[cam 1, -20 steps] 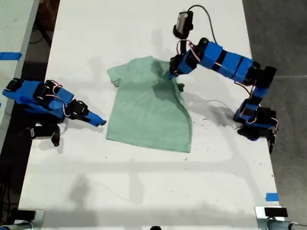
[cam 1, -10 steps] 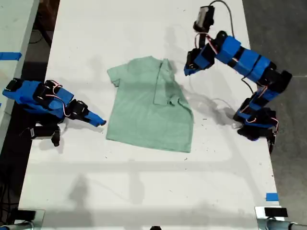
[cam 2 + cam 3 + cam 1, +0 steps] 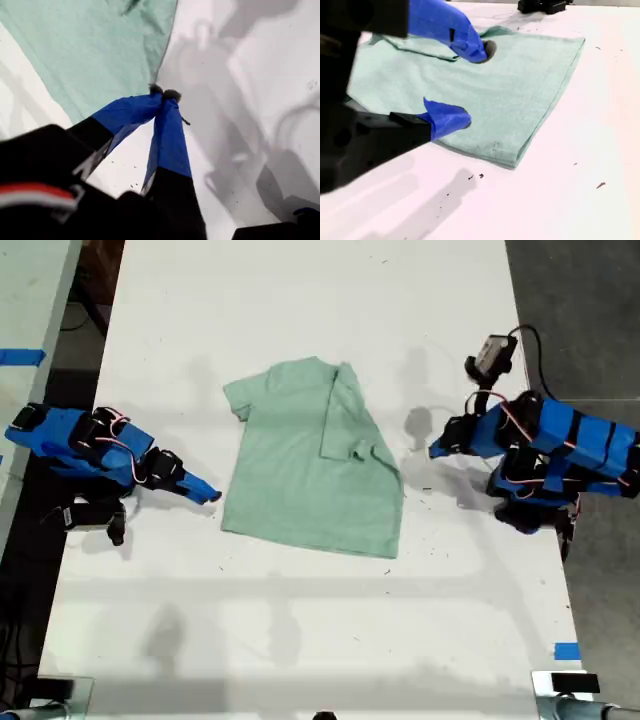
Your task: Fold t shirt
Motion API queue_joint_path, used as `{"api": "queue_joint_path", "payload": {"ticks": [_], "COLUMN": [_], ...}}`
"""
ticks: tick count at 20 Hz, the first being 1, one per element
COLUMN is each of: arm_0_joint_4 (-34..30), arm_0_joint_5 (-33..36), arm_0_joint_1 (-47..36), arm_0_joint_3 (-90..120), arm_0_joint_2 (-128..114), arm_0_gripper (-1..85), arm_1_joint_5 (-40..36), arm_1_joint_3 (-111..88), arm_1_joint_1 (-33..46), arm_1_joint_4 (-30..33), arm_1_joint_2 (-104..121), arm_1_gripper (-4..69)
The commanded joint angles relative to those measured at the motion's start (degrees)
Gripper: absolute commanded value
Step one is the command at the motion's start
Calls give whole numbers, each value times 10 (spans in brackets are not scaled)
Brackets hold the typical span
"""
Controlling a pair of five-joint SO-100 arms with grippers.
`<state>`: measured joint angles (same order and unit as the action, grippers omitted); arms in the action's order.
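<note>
White table [image 3: 300, 640]: t shirt [image 3: 300, 480] between my closed first gripper [image 3: 435, 450] and open second gripper [image 3: 205, 493].

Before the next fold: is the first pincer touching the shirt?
Apart. The exterior view shows bare table between my first pincer and the shirt.

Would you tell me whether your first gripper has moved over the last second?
Yes: my first gripper left the t shirt, moving toward the exterior view's right.
</note>
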<state>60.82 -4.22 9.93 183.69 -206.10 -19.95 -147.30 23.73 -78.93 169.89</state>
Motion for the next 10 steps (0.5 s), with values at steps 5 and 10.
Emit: {"api": "queue_joint_path", "payload": {"ticks": [5,10], "arm_0_joint_4": [1,1], "arm_0_joint_5": [3,3], "arm_0_joint_1": [4,4], "arm_0_joint_3": [4,4], "arm_0_joint_2": [-4,-4], "arm_0_gripper": [173,173], "arm_1_joint_5": [4,-11], "arm_1_joint_3": [-184,-280], "arm_1_joint_1": [-18,-9], "arm_1_joint_4": [-27,34], "arm_1_joint_2": [306,307], "arm_1_gripper": [1,2]}}
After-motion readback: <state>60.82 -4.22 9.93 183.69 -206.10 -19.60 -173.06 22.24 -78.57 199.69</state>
